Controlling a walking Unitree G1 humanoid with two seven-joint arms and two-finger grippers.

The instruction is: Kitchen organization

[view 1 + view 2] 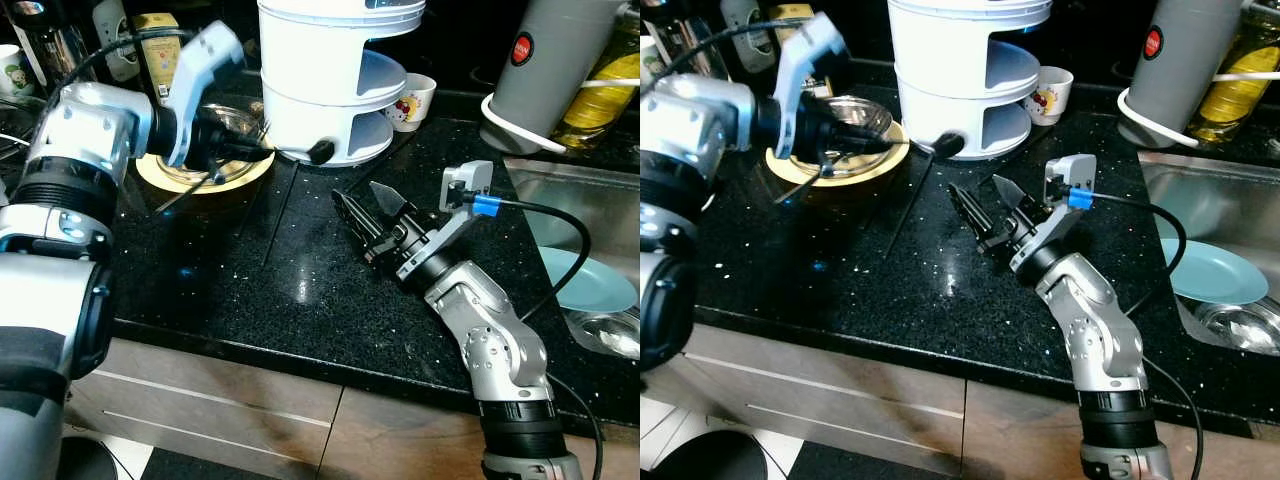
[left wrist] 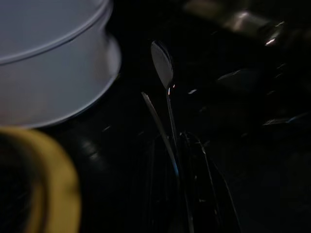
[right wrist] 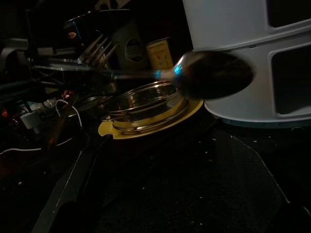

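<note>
My left gripper [image 1: 240, 150] hovers over a steel bowl [image 1: 855, 115] that sits on a yellow plate [image 1: 160, 175] at the back left of the black counter. It is shut on a metal spoon [image 1: 318, 152] whose head points right, close to the base of the white tiered container [image 1: 330, 80]. In the left wrist view the spoon [image 2: 162, 63] runs out between the fingers with a second thin metal piece [image 2: 155, 116] beside it. My right gripper [image 1: 370, 212] hovers over the middle of the counter, open with nothing between its fingers. The right wrist view looks toward the spoon head [image 3: 214, 75].
A small printed cup [image 1: 410, 100] stands to the right of the white container. A grey jug [image 1: 560, 70] and a yellow oil bottle [image 1: 610, 90] stand at the back right. The sink [image 1: 560, 200] on the right holds a blue plate [image 1: 590, 280]. Bottles [image 1: 160, 50] line the back left.
</note>
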